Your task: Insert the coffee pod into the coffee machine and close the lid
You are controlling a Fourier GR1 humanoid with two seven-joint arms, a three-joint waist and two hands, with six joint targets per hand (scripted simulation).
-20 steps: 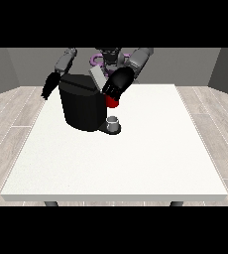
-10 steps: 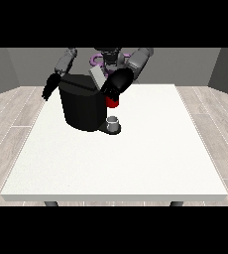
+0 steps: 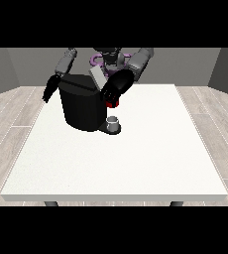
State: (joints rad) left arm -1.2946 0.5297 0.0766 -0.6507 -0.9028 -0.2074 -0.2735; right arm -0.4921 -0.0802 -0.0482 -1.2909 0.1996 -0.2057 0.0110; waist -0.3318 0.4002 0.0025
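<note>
The coffee machine, a black block, stood in the upper left of centre on the white worktop. A small grey cup sat on the machine's base, at the lower right of the block. The hand at the view's right was at the machine's upper right corner, directly above the cup, touching or just over a red thing at the machine. Whether its fingers were apart or curled could not be told. A grey slab, probably the raised lid, slanted up just left of that hand. The hand at the view's left hung beside the machine's left edge, fingers pointing down; their state could not be told either. The pod was not plainly visible anywhere. In my judgement, the right-side hand was the nearer to the lid, which lay up and left of it.
</note>
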